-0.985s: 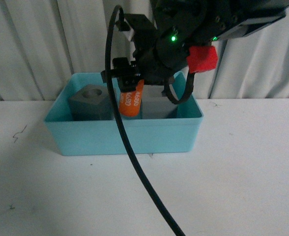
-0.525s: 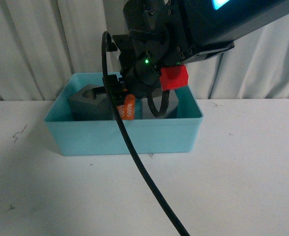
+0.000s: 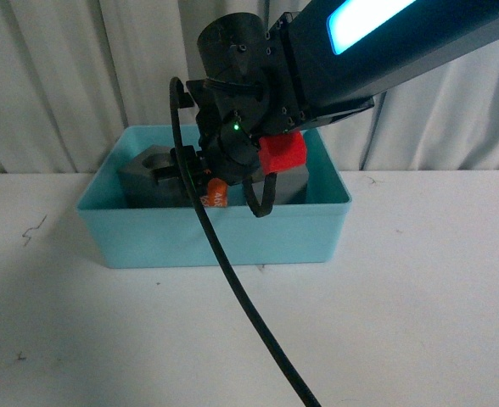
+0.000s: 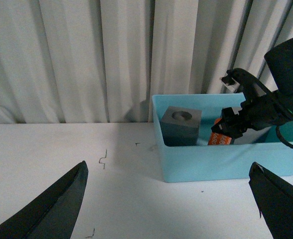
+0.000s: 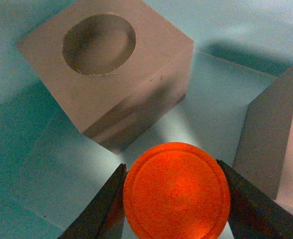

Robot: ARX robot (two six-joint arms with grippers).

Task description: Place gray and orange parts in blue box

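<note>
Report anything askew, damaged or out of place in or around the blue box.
Nothing stands out. The blue box sits square on the table, both gray cubes rest inside it, and the right claw holds the orange cylinder between them. The left claw is open, away from the box.

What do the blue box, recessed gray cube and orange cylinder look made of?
Blue box: likely molded plastic, smooth with a slight sheen. Recessed gray cube: matte, faintly scuffed, maybe plastic or foam. Orange cylinder: glossy, slightly translucent-looking plastic, held by the right gripper.
</note>
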